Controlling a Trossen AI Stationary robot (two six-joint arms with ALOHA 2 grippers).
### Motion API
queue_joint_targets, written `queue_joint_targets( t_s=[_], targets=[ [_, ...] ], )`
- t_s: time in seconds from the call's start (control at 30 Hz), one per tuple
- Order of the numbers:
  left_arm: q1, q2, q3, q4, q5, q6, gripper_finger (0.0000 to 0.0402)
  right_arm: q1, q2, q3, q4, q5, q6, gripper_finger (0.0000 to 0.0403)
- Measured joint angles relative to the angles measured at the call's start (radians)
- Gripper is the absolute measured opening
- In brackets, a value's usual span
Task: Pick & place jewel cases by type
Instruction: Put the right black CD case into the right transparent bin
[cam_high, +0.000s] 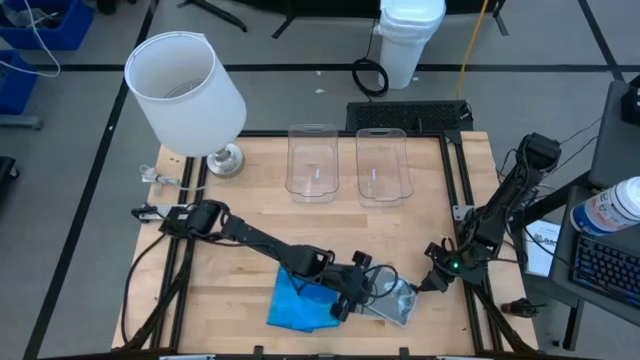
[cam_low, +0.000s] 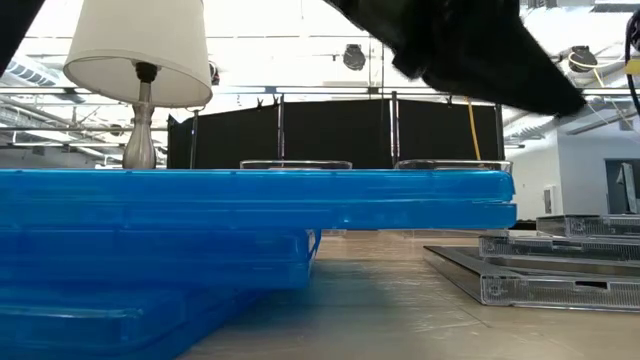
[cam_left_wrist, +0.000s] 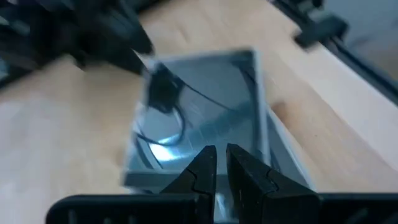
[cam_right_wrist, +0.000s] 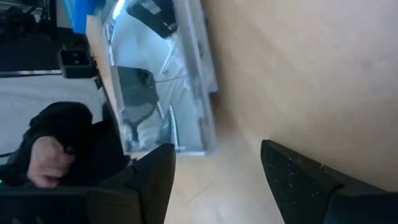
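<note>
Now | left hand (cam_left_wrist: 221, 163) clenched, over clear cases (cam_high: 392, 300) | right hand (cam_right_wrist: 217, 180) released beside them | blue cases (cam_high: 296, 303) stacked on worktop (cam_high: 250, 205)

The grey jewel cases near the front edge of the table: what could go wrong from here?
1. The left gripper hangs over the grey jewel cases with fingers nearly closed; it might push the stack instead of gripping it.
2. The right gripper, open, sits close beside the same stack; the arms could collide.

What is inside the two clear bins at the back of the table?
No jewel case shows in either: left bin, right bin. Blue cases and grey cases lie at the front edge.
</note>
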Motion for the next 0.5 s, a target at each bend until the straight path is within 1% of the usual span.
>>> queue_joint_targets(
  t_s=[0.1,0.17,0.37,0.5],
  targets=[
    [-0.014,0.018,-0.001,0.002,-0.001,0.025,0.0046,0.006,0.028,0.001,0.031,0.001,-0.004,0.0226],
    [-0.019,0.018,-0.002,0.007,0.000,0.027,0.0046,0.009,0.044,0.001,0.058,0.020,-0.013,0.0226],
    [-0.019,0.017,0.000,-0.007,-0.001,-0.034,0.0046,0.009,0.075,0.001,0.105,0.048,-0.051,0.0226],
    [-0.019,0.042,0.000,-0.007,0.016,-0.042,0.0046,0.009,0.096,0.001,0.134,0.054,-0.065,0.0226]
  ],
)
